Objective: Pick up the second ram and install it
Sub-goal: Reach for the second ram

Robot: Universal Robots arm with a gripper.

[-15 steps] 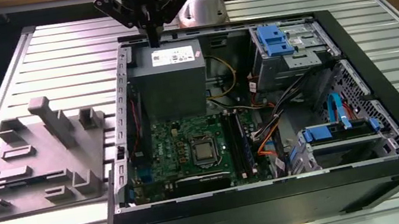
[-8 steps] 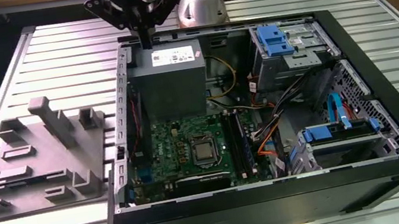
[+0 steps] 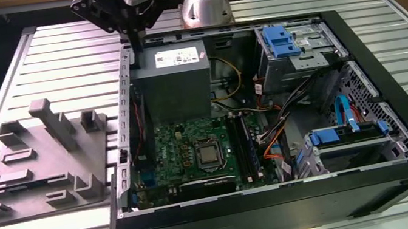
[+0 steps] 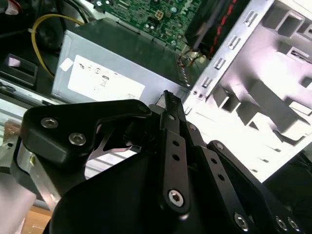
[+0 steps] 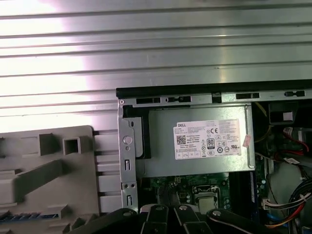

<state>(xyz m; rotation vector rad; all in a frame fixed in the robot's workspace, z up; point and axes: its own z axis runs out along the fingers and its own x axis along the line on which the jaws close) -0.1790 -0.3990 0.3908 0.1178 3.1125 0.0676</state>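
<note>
My gripper (image 3: 130,39) hangs above the far left corner of the open computer case (image 3: 283,200), over the edge beside the grey power supply (image 3: 172,82). In the second wrist view its black fingers (image 4: 169,100) meet at the tips with nothing between them. The green motherboard (image 3: 193,150) lies lower in the case, with long black slot rails (image 3: 243,145) to the right of the processor socket. I cannot tell the second ram apart from those rails. The grey fixture tray (image 3: 41,171) lies to the exterior view's left of the case.
The case stands on a ribbed metal table (image 3: 63,50). Blue-latched drive bays (image 3: 287,43) and loose cables (image 3: 273,134) fill the case's right half. A tall post (image 3: 49,120) rises from the tray. In the first wrist view a bluish strip (image 5: 29,214) shows on the tray.
</note>
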